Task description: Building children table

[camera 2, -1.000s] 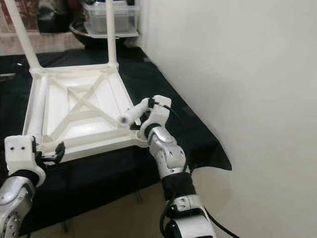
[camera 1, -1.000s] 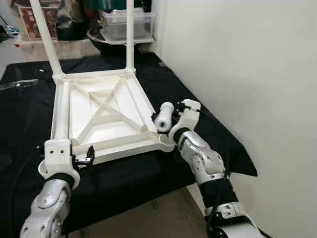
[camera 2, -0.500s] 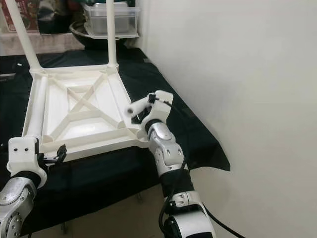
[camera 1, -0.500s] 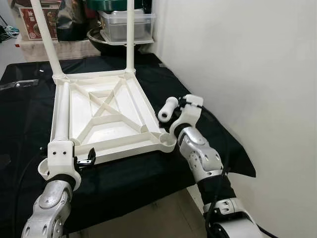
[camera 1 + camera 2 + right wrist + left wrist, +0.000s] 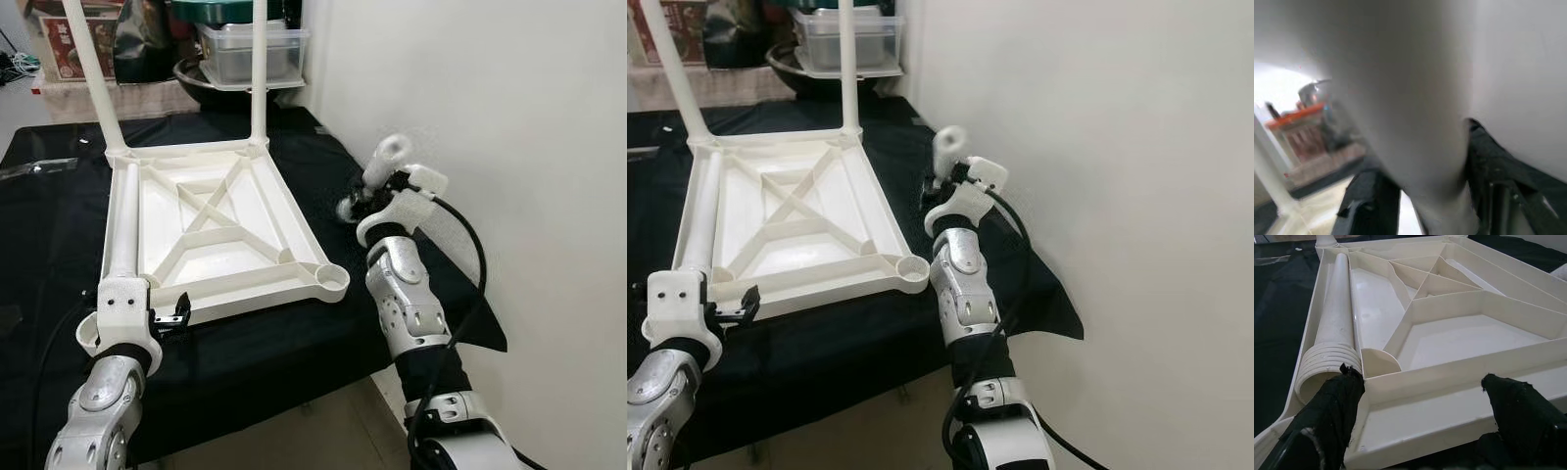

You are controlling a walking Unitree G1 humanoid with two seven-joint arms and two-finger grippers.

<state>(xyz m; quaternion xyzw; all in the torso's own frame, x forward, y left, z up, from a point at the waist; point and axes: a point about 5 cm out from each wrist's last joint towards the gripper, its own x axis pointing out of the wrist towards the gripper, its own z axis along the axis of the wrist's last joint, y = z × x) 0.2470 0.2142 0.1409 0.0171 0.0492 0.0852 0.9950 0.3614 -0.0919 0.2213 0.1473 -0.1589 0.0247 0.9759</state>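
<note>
Since a second ago the right tool has swung its white leg up off the near corner socket and now holds it clamped upright over by the wall, so I'd guess that leg isn't seated yet. Going left to right: the left tool sits with fingers apart at the near-left corner, where a loose leg lies along the edge. Next comes the upside-down white table frame on the black-covered tabletop, with X ribs and two legs already standing at the far corners.
</note>
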